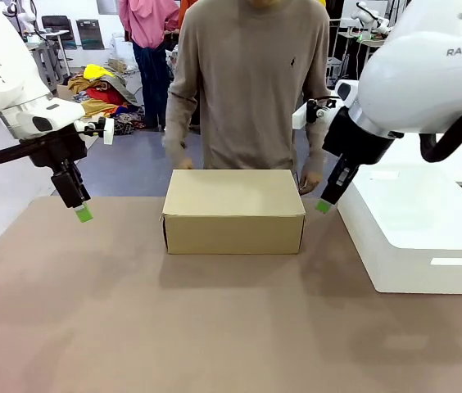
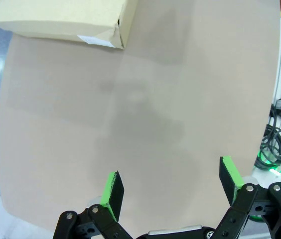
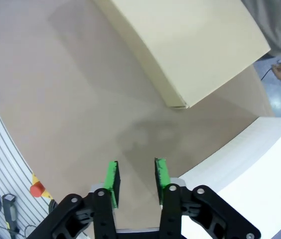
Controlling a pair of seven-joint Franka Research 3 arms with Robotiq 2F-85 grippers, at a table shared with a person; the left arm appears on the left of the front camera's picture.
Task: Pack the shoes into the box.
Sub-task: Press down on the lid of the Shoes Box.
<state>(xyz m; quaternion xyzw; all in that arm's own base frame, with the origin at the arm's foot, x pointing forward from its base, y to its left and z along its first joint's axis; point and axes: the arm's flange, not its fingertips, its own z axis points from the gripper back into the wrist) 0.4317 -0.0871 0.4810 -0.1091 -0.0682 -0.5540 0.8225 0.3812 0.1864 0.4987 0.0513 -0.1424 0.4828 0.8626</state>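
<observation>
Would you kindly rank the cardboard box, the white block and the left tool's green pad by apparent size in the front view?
1. White block, though it is cut off by the picture's edge and sits partly nearer the camera.
2. Box, fairly close in size.
3. Left tool's green pad, by far the smallest.

One closed box (image 1: 233, 210) is seen on one table (image 1: 133, 327). One white block (image 1: 415, 237) is counted beside it. Two arms are shown, each ending in one gripper: left gripper (image 1: 83, 213), right gripper (image 1: 323, 205). Two green pads (image 2: 111, 189) are borne by each gripper. One person (image 1: 251, 82) is counted at the table's far side.
</observation>
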